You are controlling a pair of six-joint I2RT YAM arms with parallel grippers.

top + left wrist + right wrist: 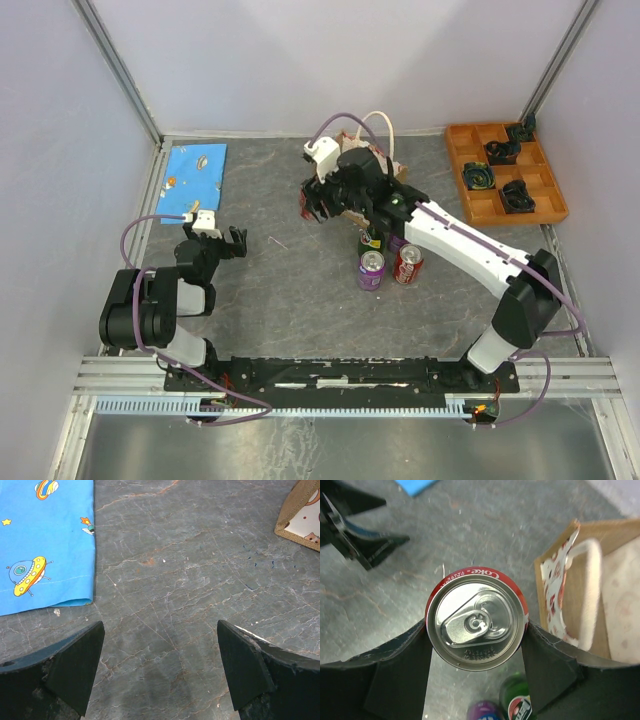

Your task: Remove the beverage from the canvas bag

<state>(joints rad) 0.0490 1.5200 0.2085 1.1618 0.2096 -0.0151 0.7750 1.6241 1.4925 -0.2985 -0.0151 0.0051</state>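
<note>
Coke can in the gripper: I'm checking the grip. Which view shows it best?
Right wrist: the can fills the centre, clamped between both fingers. Top external barely shows it under the right gripper; left wrist misses it.

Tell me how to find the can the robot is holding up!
Find the canvas bag near the middle of the table. Just left of it, the right gripper holds a red Coke can in the air by its sides. It alone is lifted: the other red can stands on the table beside a purple can.
</note>
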